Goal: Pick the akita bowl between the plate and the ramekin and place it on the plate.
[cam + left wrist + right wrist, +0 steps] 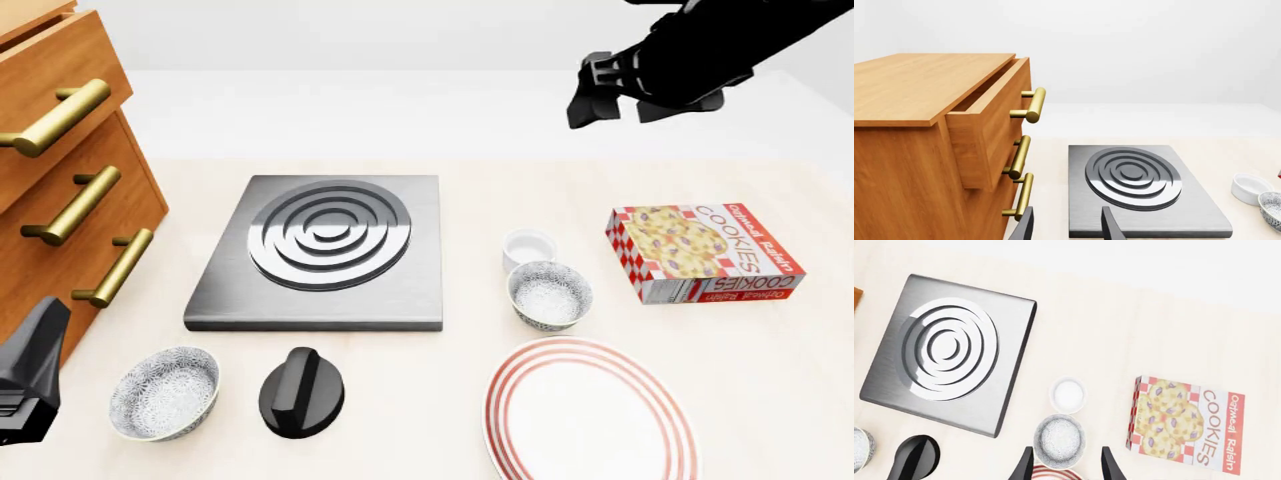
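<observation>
The akita bowl (550,293), white with grey-blue speckles, stands between the ramekin (530,247) and the red-ringed plate (587,410). The right wrist view looks down on the bowl (1059,437), the ramekin (1068,394) and a sliver of the plate (1054,473). My right gripper (1066,467) is open and empty, hanging high over the table's far right (597,100). My left gripper (1067,227) is open and empty at the near left, facing the stove. The bowl (1272,207) and ramekin (1252,187) show at that view's edge.
A wooden dresser (60,190) with its top drawer open stands at the left. A grey stove plate (324,250) lies mid-table, and a cookie box (701,252) at the right. A second speckled bowl (164,392) and a black knob-like object (302,392) sit near the front left.
</observation>
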You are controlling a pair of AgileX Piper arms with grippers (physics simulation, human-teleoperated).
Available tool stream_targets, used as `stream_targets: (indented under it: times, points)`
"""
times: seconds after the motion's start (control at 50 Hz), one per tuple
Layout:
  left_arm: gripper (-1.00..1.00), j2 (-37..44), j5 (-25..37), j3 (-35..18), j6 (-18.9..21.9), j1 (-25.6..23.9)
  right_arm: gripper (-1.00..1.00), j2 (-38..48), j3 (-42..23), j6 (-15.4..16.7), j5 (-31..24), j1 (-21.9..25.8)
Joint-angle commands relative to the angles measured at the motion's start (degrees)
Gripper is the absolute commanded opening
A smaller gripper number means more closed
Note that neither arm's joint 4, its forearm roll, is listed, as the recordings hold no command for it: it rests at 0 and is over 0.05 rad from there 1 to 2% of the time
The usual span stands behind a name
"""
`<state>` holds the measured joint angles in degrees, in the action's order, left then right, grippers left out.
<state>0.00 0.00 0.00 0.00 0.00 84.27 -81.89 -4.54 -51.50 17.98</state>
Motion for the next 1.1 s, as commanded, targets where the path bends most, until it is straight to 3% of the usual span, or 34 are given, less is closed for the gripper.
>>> stream_targets:
  times: [0.02,0.04,0.12,0.14,0.18,0.2,0.28,0.34,0.68,1.1]
  points:
    - [1.00,0.0,0.0,0.0,0.0,0.0,1.00,2.0,6.7,-5.7,4.9,2.0]
    - [1.00,0.0,0.0,0.0,0.0,0.0,1.00,0.9,8.2,-4.3,5.9,0.2]
    - [1.00,0.0,0.0,0.0,0.0,0.0,1.00,0.3,11.2,-5.1,7.7,-0.3]
    - [1.00,0.0,0.0,0.0,0.0,0.0,1.00,0.5,12.2,-6.6,8.3,1.3]
    - [1.00,0.0,0.0,0.0,0.0,0.0,1.00,-0.4,14.1,-4.7,9.4,-0.5]
    - [1.00,0.0,0.0,0.0,0.0,0.0,1.00,-0.1,15.1,-6.5,10.1,0.9]
    - [1.00,0.0,0.0,0.0,0.0,0.0,1.00,0.3,17.9,-7.9,12.3,1.5]
    - [1.00,0.0,0.0,0.0,0.0,0.0,1.00,1.7,20.8,-6.6,15.2,0.0]
    - [1.00,0.0,0.0,0.0,0.0,0.0,1.00,4.1,30.2,-6.0,23.2,-1.5]
    - [1.00,0.0,0.0,0.0,0.0,0.0,1.00,5.2,30.2,-6.7,24.4,-4.1]
